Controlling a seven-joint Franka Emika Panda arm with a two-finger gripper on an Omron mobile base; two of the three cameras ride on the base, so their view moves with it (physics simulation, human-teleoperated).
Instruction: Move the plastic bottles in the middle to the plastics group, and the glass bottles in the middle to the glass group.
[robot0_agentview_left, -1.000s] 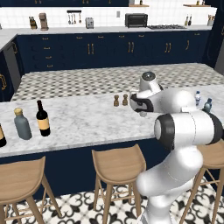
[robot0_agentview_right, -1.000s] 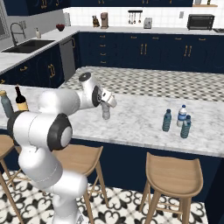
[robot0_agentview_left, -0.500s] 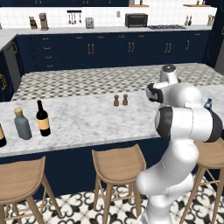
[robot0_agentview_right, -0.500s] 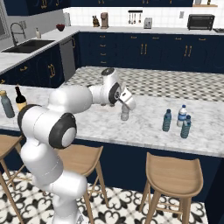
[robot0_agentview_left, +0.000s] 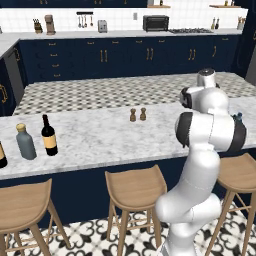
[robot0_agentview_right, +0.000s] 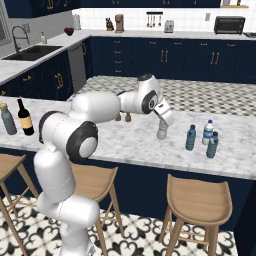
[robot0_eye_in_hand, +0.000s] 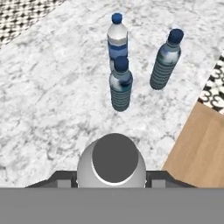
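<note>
My gripper (robot0_agentview_right: 162, 121) is shut on the clear greyish plastic bottle (robot0_agentview_right: 162, 132), which hangs upright low over the marble counter (robot0_agentview_right: 135, 145). In the hand view its cap (robot0_eye_in_hand: 114, 158) sits between my fingers. Just beyond it stands the plastics group: a clear bottle with a blue label (robot0_eye_in_hand: 117, 41) (robot0_agentview_right: 208, 131) and two teal bottles (robot0_eye_in_hand: 120, 85) (robot0_eye_in_hand: 165, 61). At the far left the black wine bottle (robot0_agentview_left: 48, 135) stands beside the squat grey tan-capped bottle (robot0_agentview_left: 25, 141), with another dark bottle (robot0_agentview_left: 1, 155) at the frame edge.
Two small brown shakers (robot0_agentview_left: 133, 115) (robot0_agentview_left: 143, 114) stand mid-counter. Wooden stools (robot0_agentview_right: 200, 200) line the counter's near side, and one seat (robot0_eye_in_hand: 201, 148) shows below the counter edge in the hand view. Bare marble lies between the shakers and the plastics group.
The arm has swung right along the counter with the greyish bottle in its grip, from beside the shakers to just short of the plastics group.
</note>
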